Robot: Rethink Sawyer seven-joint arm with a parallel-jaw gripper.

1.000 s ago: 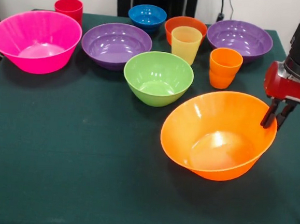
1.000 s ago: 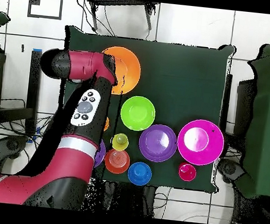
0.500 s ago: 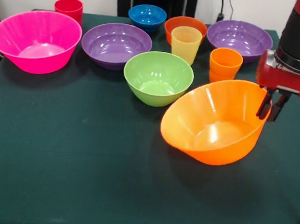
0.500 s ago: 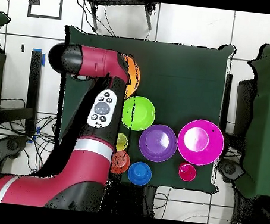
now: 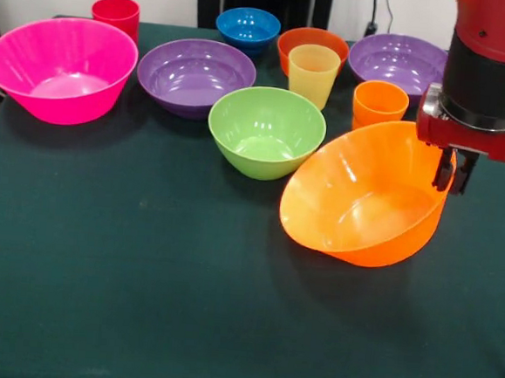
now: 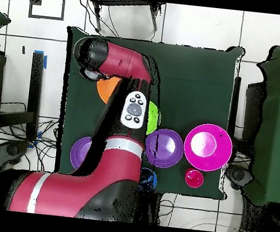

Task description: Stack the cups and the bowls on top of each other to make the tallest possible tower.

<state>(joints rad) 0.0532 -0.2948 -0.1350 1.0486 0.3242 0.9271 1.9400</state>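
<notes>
The two dark fingers (image 5: 447,172) of the gripper (image 5: 453,175) pinch the far right rim of the big glossy orange plastic bowl (image 5: 366,194), one inside the wall and one outside. The bowl hangs steeply tilted with its mouth turned toward the left and the camera; half a second ago it leaned less and sat lower, and a second ago it was already held tilted above the dark green table (image 5: 121,301). The red and black arm (image 6: 114,115) has swung inward since then: in the overhead view it now covers most of the bowl, showing only a sliver (image 6: 108,89), and uncovers one mid-size purple bowl (image 6: 80,153).

Just behind the lifted bowl stands the small smooth orange cup (image 5: 380,104). Beside it are the pale yellow cup (image 5: 313,74), the small orange-red bowl (image 5: 303,41) and the second purple bowl (image 5: 400,65). The mid-size green bowl (image 5: 267,131) sits just left of the raised one, apart from it. Further left lie the other purple bowl (image 5: 196,75), the small blue bowl (image 5: 248,27), the red cup (image 5: 116,13) and the big pink bowl (image 5: 61,68), all unmoved
</notes>
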